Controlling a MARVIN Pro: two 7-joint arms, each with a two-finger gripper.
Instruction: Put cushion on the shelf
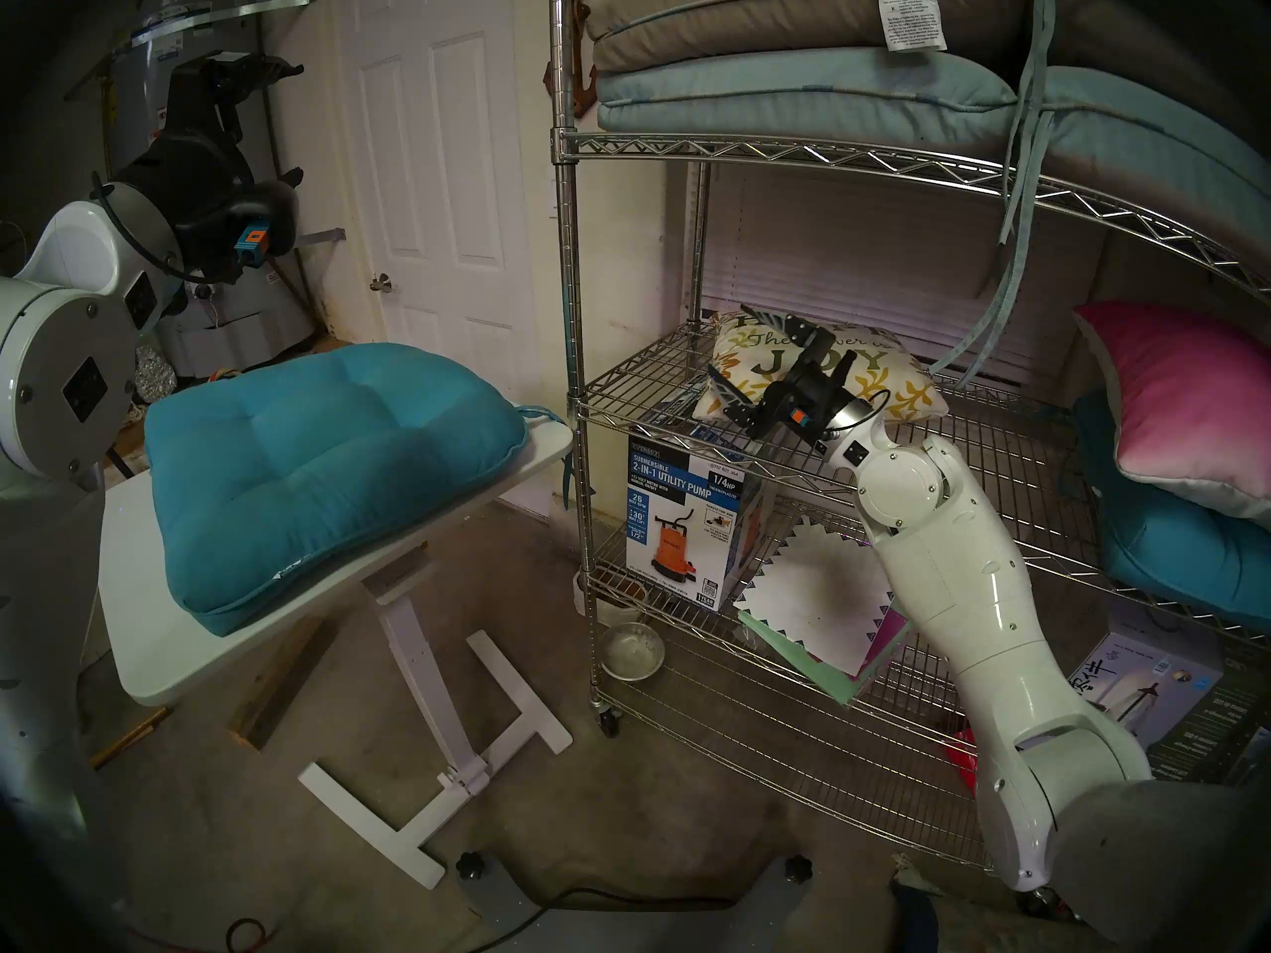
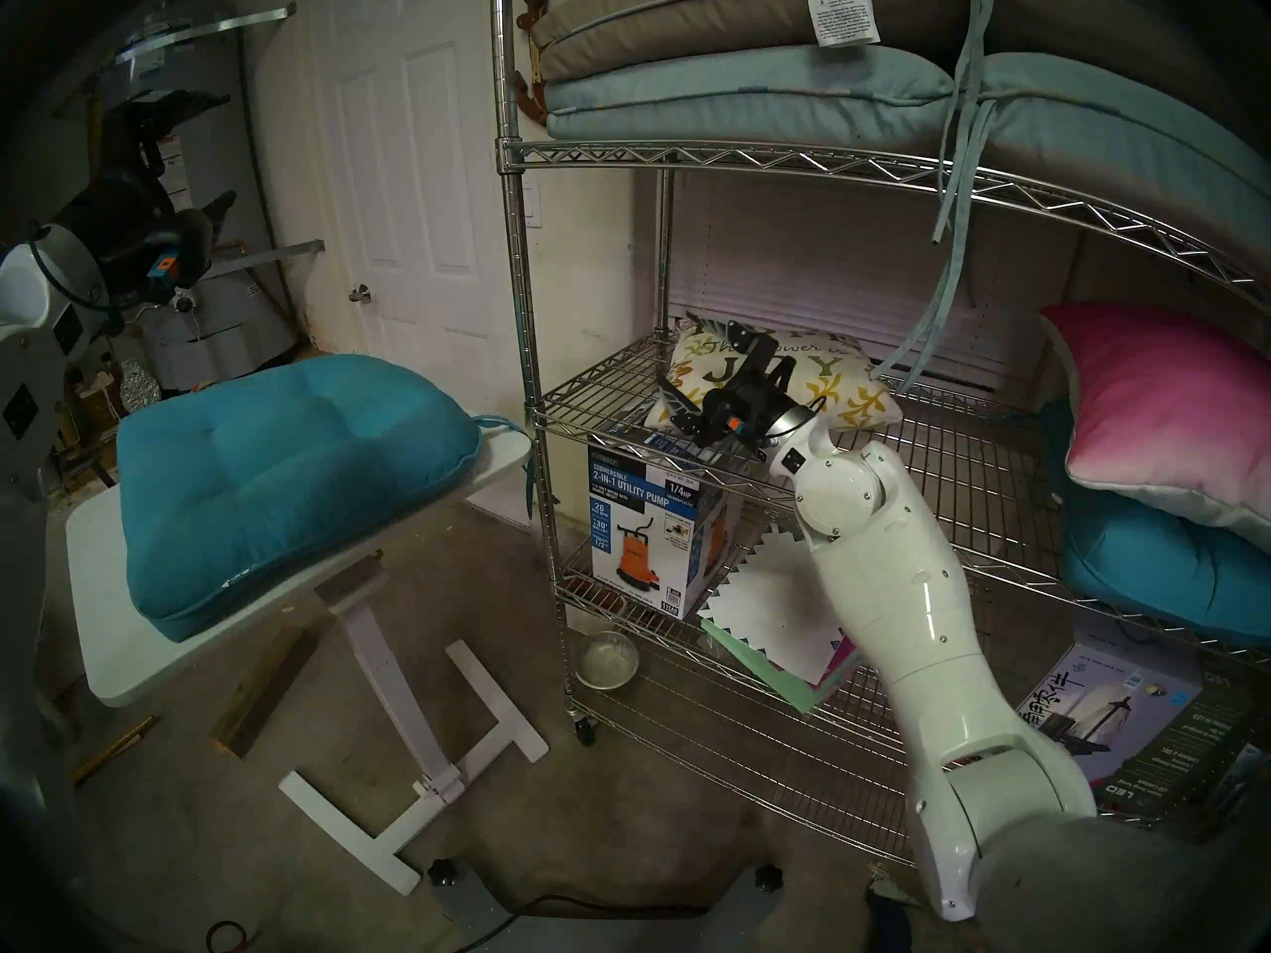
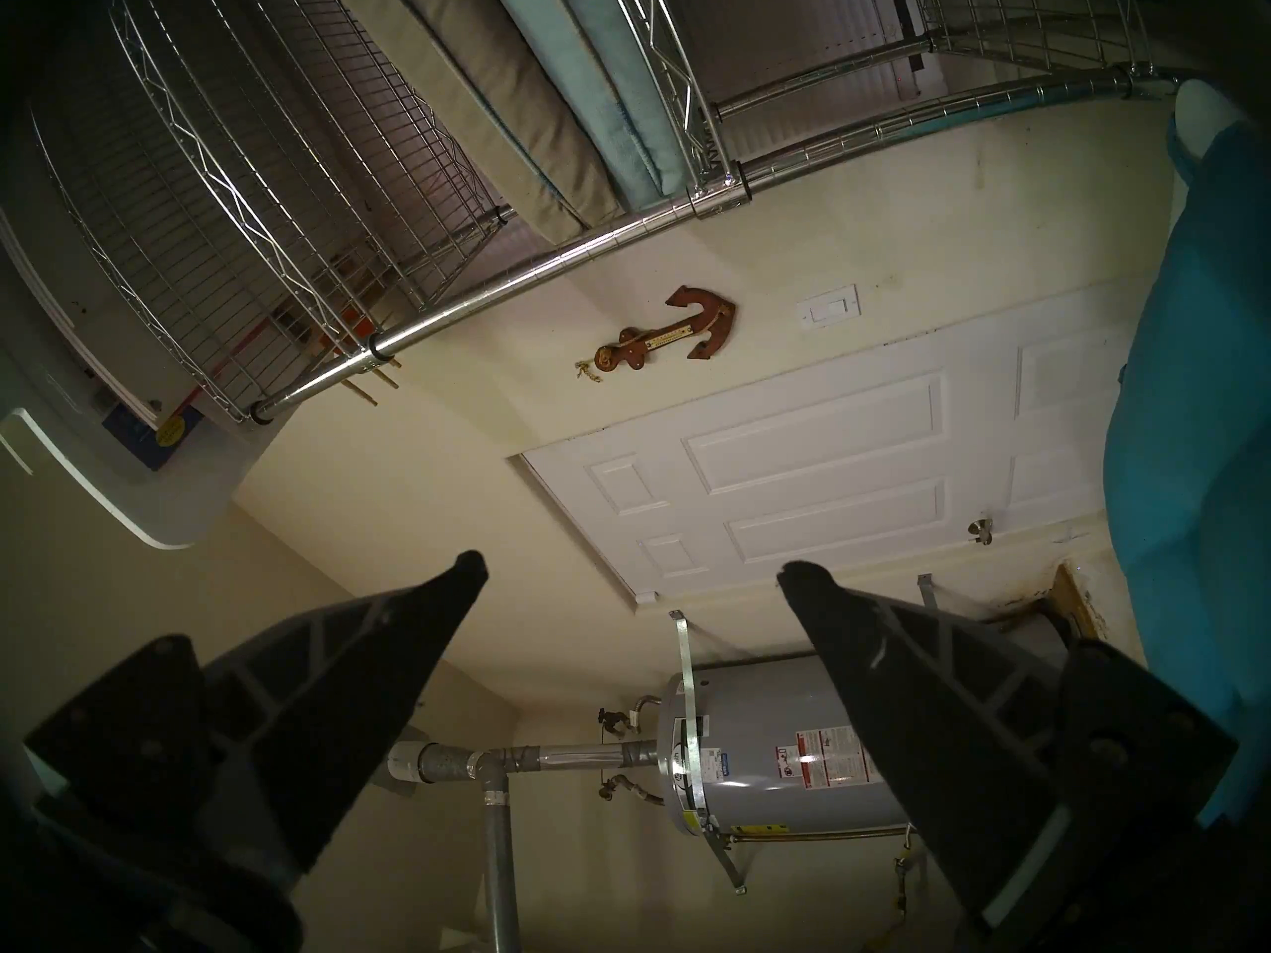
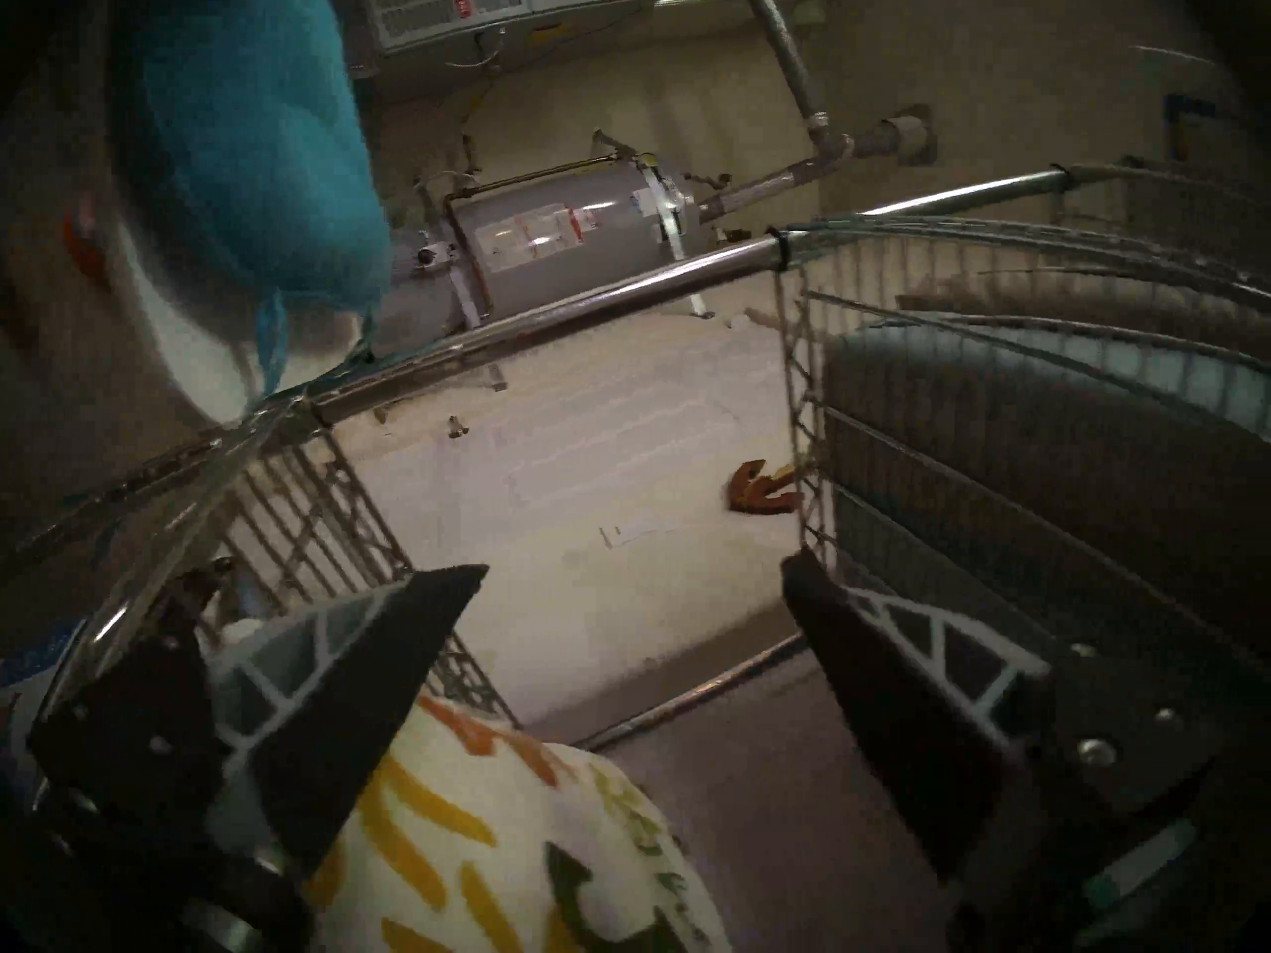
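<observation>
The cream flowered cushion (image 1: 894, 381) with "JOY" lettering lies on the middle tier of the chrome wire shelf (image 1: 567, 243), near its left end; it also shows in the head right view (image 2: 846, 381) and the right wrist view (image 4: 495, 841). My right gripper (image 1: 732, 343) is open and empty, just above the cushion's front left part, its fingers pointing left along the tier (image 4: 633, 573). My left gripper (image 1: 292, 123) is open and empty, raised high at the far left, away from the shelf (image 3: 629, 566).
A teal tufted seat cushion (image 1: 330, 463) lies on the small white tilting table (image 1: 158, 656) at left. A pink pillow (image 1: 1183, 394) on a teal cushion fills the tier's right end. Flat cushions (image 1: 791, 71) stack above. A pump box (image 1: 688, 518) stands below; a metal bowl (image 1: 633, 649) is on the bottom tier.
</observation>
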